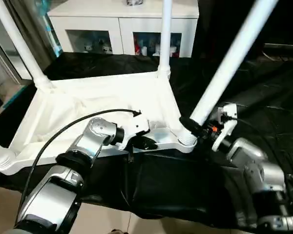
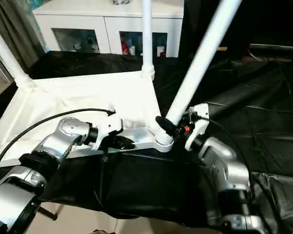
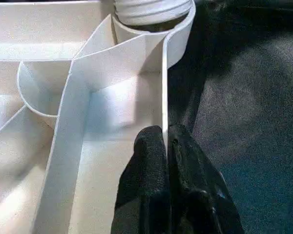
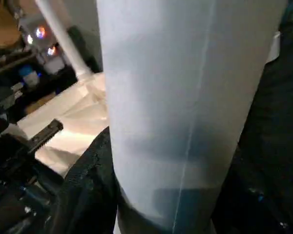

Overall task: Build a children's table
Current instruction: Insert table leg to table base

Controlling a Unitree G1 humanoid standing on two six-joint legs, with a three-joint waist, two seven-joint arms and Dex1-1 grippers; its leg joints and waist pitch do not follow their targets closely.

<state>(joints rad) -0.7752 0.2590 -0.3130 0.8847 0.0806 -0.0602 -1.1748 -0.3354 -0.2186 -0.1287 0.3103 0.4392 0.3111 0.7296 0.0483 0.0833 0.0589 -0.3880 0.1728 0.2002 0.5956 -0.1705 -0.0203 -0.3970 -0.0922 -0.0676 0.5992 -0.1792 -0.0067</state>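
Observation:
The children's table top [image 1: 88, 105] lies upside down on a black cloth, ribs facing up. One white leg [image 1: 19, 44] stands in its far left socket and another leg [image 1: 165, 34] in the far right one. A third leg [image 1: 229, 63] leans out of the near right corner socket [image 1: 187, 140]. My right gripper [image 1: 195, 127] is shut on this leg [image 4: 185, 97] just above the socket. My left gripper [image 1: 145, 143] pinches the top's near rim [image 3: 163, 97] beside that corner, and its fingers [image 3: 151, 151] press the thin wall from both sides.
A white cabinet with glass doors [image 1: 122, 29] stands behind the table top. The black cloth [image 1: 254, 97] spreads to the right and hangs over the near edge. Pale floor [image 1: 102, 219] shows below it. A black cable [image 1: 63, 131] loops over my left forearm.

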